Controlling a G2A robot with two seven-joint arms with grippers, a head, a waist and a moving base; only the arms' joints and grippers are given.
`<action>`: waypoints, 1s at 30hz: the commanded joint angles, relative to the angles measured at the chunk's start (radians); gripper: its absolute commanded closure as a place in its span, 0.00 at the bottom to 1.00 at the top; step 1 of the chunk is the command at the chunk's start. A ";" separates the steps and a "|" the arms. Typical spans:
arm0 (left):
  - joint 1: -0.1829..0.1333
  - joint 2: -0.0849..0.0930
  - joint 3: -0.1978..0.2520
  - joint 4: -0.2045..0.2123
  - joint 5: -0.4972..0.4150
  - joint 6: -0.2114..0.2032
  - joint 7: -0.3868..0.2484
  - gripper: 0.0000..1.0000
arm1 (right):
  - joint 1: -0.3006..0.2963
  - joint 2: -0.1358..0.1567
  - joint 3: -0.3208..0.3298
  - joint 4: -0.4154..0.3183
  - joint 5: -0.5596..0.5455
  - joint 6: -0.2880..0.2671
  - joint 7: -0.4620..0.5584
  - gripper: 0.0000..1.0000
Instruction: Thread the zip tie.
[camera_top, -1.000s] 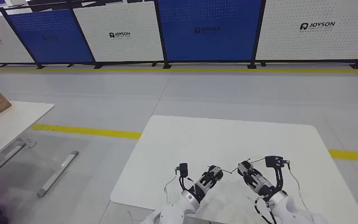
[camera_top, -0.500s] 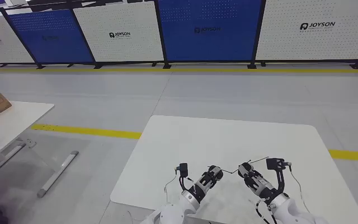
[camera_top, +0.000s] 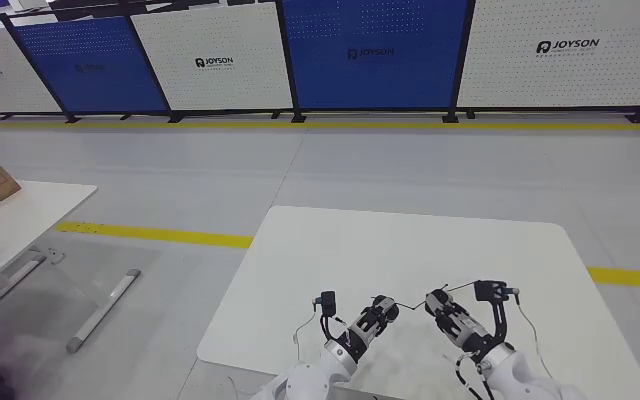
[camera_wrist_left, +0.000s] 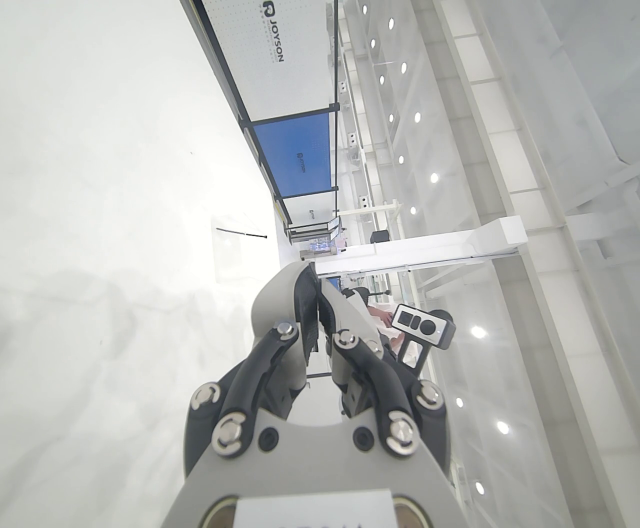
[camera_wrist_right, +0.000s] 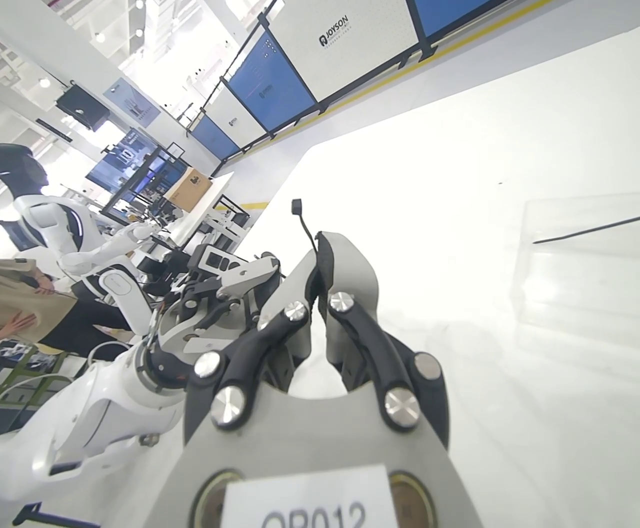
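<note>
A thin black zip tie (camera_top: 412, 302) spans the gap between my two grippers near the front edge of the white table (camera_top: 400, 250). My right gripper (camera_wrist_right: 318, 250) is shut on the zip tie. The tie's square head (camera_wrist_right: 296, 205) sticks out past the fingertips, and its tail runs toward the left gripper. My left gripper (camera_wrist_left: 316, 280) is shut, and it holds a thin black strip at its fingertips. In the top view the left gripper (camera_top: 390, 306) faces the right gripper (camera_top: 432, 298) at close range. The tie's tail end lies close to the left fingertips.
A clear flat container (camera_wrist_right: 575, 260) lies on the table beyond the grippers with a spare black zip tie (camera_wrist_right: 585, 232) in it. The left wrist view shows the same container (camera_wrist_left: 235, 250). Another white table stands at the far left (camera_top: 30, 215).
The zip tie's head end has come no closer to the left gripper. The right arm has shifted slightly; the left arm has stayed put.
</note>
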 joint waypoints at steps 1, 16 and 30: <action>0.000 0.000 0.000 0.000 0.000 0.000 0.000 1.00 | 0.000 0.000 0.001 0.001 0.001 0.000 -0.001 1.00; 0.000 0.000 0.000 0.000 0.000 0.000 0.000 1.00 | -0.002 0.002 -0.006 0.000 -0.003 -0.005 -0.007 1.00; 0.000 0.000 0.000 0.000 0.000 0.000 0.000 1.00 | -0.024 0.007 0.019 -0.013 0.014 -0.022 -0.008 1.00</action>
